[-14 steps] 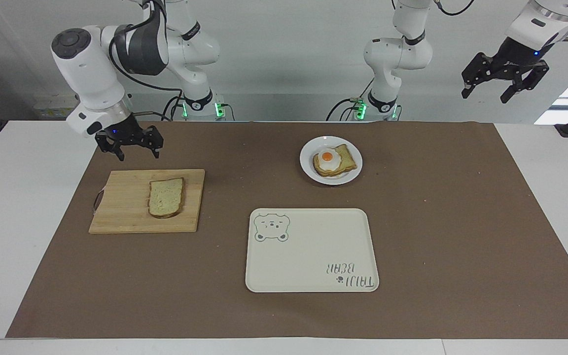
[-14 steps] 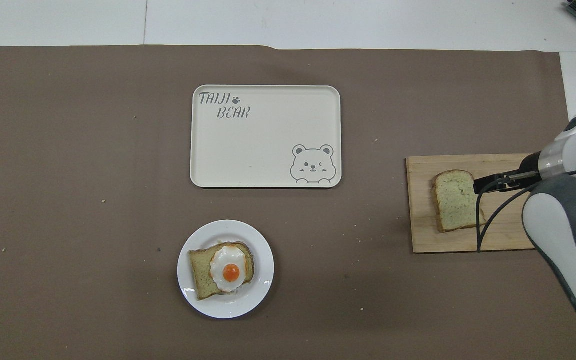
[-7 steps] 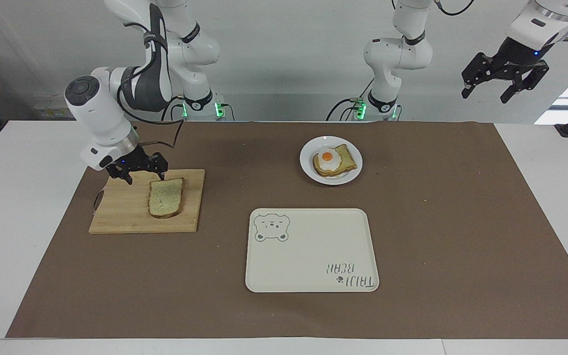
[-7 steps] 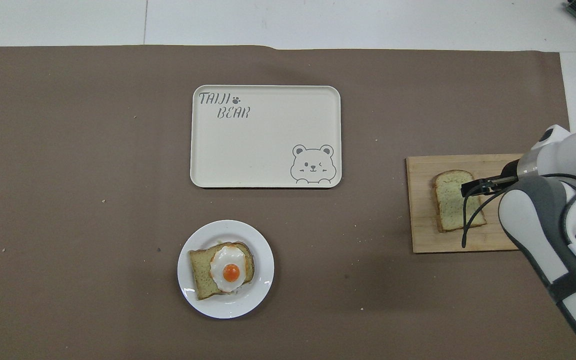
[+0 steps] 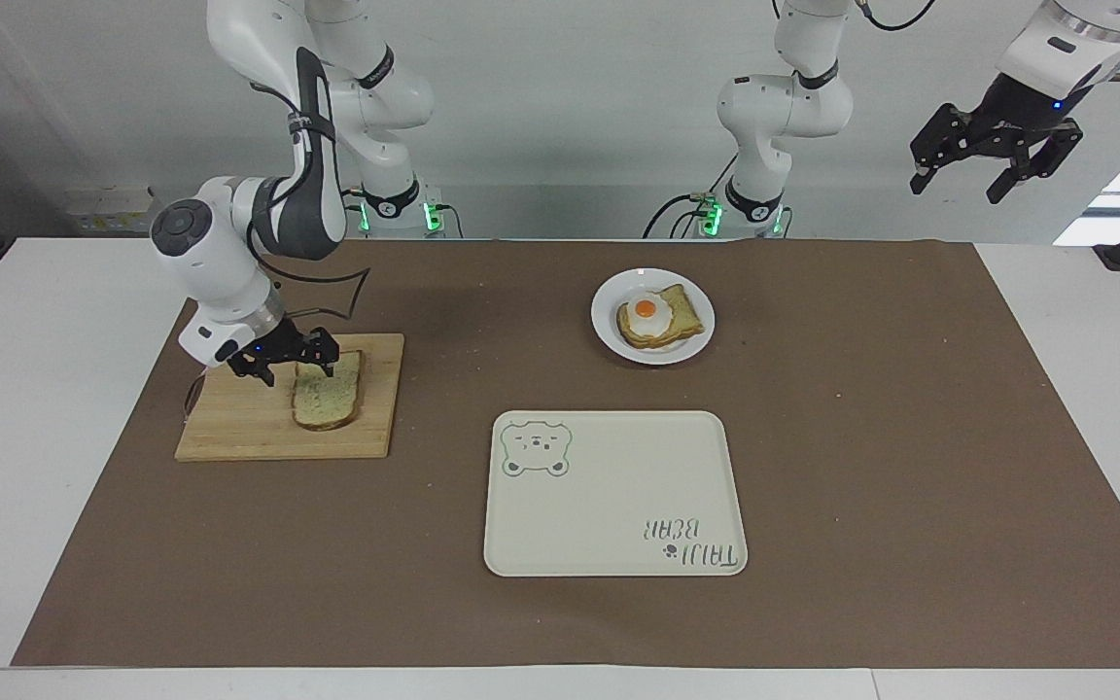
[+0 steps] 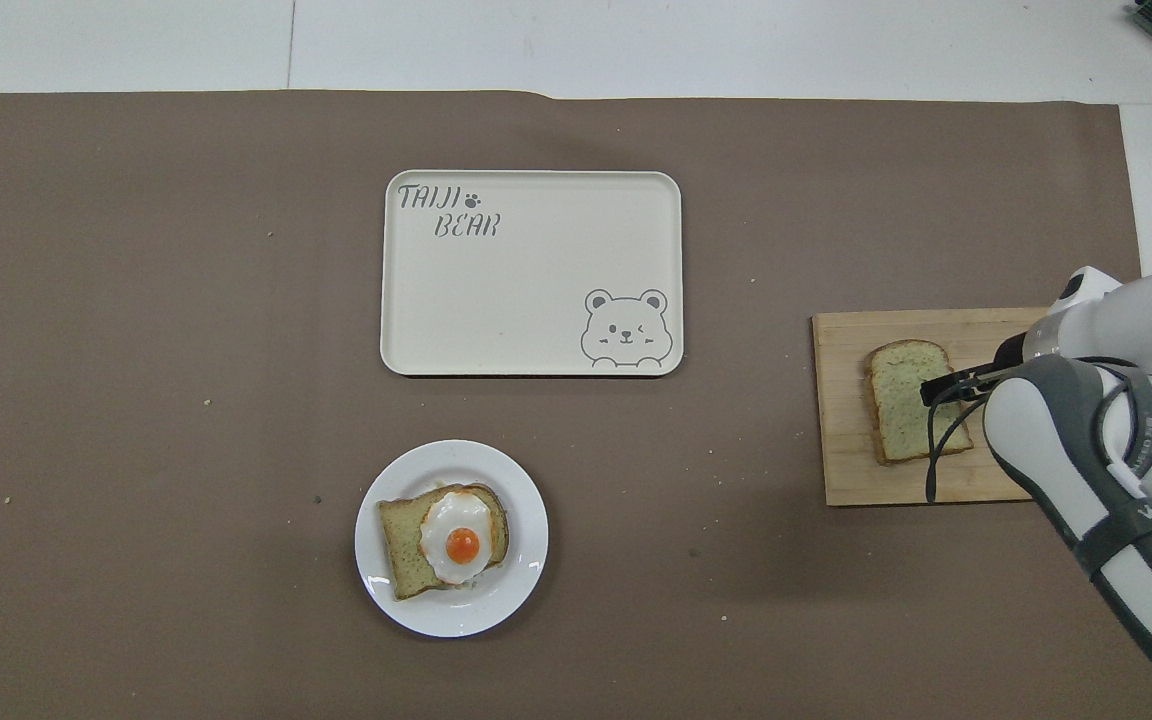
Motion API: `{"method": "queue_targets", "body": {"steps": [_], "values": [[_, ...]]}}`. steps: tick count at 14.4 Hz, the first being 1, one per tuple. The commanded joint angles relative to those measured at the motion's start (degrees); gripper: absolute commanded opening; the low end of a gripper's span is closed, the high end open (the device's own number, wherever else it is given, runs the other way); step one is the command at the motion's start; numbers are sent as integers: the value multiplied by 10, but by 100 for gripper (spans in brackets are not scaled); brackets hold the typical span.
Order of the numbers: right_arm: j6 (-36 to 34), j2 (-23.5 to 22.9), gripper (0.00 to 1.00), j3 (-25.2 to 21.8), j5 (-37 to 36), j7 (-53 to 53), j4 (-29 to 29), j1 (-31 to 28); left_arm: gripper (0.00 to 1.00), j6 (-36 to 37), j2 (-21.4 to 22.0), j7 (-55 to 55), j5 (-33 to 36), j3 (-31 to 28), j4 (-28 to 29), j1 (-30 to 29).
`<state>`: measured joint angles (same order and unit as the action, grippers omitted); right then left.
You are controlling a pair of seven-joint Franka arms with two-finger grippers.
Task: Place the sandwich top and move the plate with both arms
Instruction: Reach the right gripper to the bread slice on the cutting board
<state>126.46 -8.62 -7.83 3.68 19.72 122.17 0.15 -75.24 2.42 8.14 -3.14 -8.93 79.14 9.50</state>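
Observation:
The sandwich top [image 5: 329, 397] [image 6: 908, 402], a pale speckled bread slice, lies flat on a wooden cutting board [image 5: 229, 428] toward the right arm's end of the table. My right gripper [image 5: 296, 373] [image 6: 939, 388] hangs open, low over the board at the slice's edge nearer the right arm's end of the table; I cannot tell whether it touches the bread. The white plate [image 5: 609, 335] [image 6: 528, 560] carries a toast slice with a fried egg [image 5: 647, 313] and sits nearer the robots than the tray. My left gripper [image 5: 954, 192] waits open, raised high off the left arm's end of the table.
A cream rectangular tray with a bear print [image 5: 618, 506] [image 6: 536, 300] lies farther from the robots than the plate. A brown mat [image 5: 861, 437] covers the table. The right arm's forearm [image 6: 1086, 470] hides part of the cutting board [image 6: 846, 470].
The right gripper has come down over the bread slice's edge, still open. The left arm, bread and plate have not moved.

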Motion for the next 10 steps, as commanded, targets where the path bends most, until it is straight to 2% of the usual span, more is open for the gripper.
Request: {"method": "queue_targets", "body": {"steps": [1, 5, 6, 7, 8, 10], "values": [[29, -9, 100, 4, 32, 21, 21, -5, 100, 4, 14, -5, 6, -1, 14, 2], [39, -14, 99, 4, 36, 27, 32, -5, 100, 4, 14, -5, 6, 0, 14, 2], [40, -14, 87, 4, 36, 30, 35, -5, 100, 4, 14, -5, 6, -1, 14, 2], [40, -14, 55, 4, 36, 30, 34, -5, 100, 4, 14, -5, 6, 0, 13, 2], [40, -14, 41, 4, 38, 30, 34, -5, 100, 4, 14, -5, 6, -1, 14, 2], [40, -15, 6, 4, 40, 24, 34, -5, 100, 4, 14, -5, 6, 1, 14, 5]]}}
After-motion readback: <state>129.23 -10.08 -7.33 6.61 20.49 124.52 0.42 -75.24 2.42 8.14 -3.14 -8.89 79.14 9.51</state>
